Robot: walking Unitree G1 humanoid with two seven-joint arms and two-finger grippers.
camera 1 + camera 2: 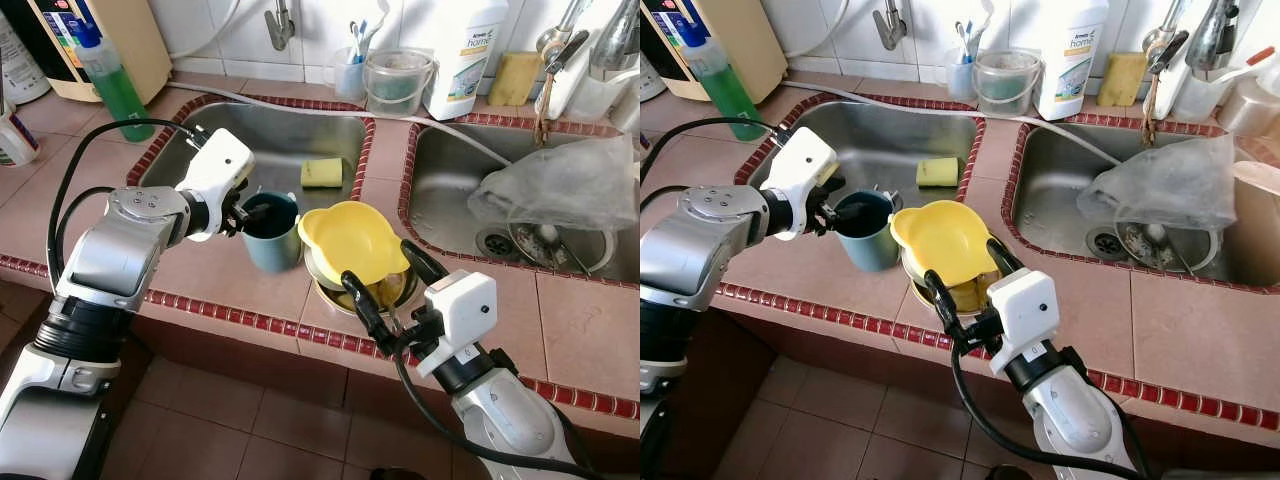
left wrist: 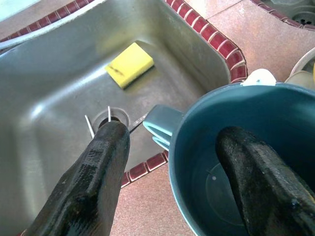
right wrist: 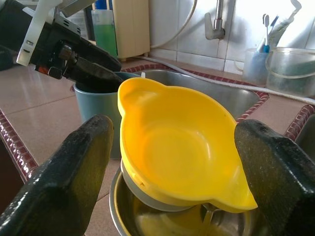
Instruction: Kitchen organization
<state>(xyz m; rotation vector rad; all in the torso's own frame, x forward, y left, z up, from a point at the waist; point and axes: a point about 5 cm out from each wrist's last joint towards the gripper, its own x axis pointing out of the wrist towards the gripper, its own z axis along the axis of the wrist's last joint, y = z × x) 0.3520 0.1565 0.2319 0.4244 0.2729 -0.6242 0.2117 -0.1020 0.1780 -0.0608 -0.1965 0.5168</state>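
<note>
One pincer finger inside teal mug, yellow bowl atop metal bowl

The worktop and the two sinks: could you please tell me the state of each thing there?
Blue plastic cup: upright, left gripper astride its rim, open.
Yellow plastic bowl: tilted on stacked dishes.
Right gripper: open around that bowl.
Yellow sponge: flat in left sink.
Clear plastic bag: crumpled in right sink.

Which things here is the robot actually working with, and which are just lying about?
In hand: blue cup, straddled by the left gripper; yellow bowl, flanked by the open right gripper.
Lying about: sponge, green bottle, plastic bag.
</note>
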